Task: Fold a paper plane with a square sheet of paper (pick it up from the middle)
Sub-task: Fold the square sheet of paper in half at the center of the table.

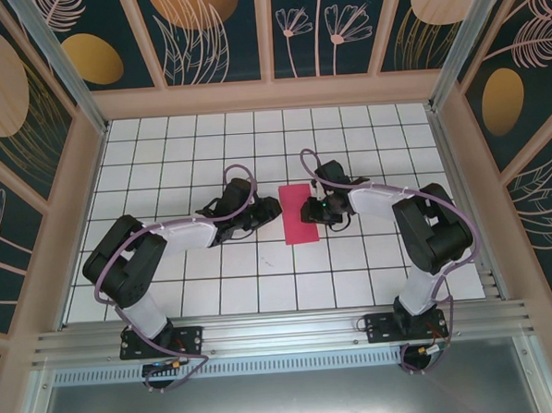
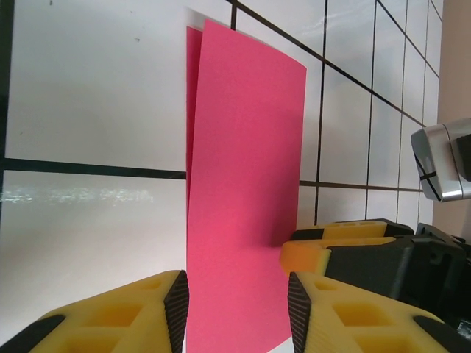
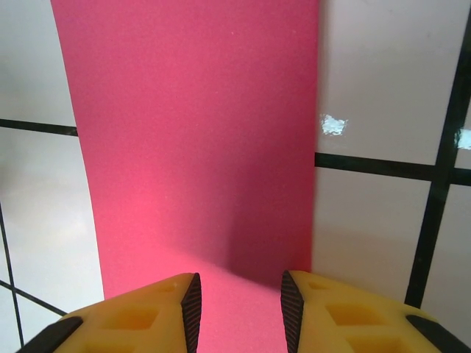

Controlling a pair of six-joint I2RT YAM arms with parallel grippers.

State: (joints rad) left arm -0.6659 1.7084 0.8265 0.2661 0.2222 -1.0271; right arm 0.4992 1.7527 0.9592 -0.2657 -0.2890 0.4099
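Left gripper [image 2: 235, 309] and right gripper [image 3: 239, 309] hang, jaws apart, over the square sheet of paper [image 1: 298, 215]; my sideways push could skew its fold.

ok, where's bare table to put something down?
Free: the far rows of the table between paper and back wall; the near rows between paper and front rail. Crowded: the middle, where left claw and right claw meet at the paper.

Folded square sheet of paper [image 2: 243, 169] lay on tiled table [image 2: 88, 95]; left gripper [image 2: 237, 298] jaws stood apart over its near end.
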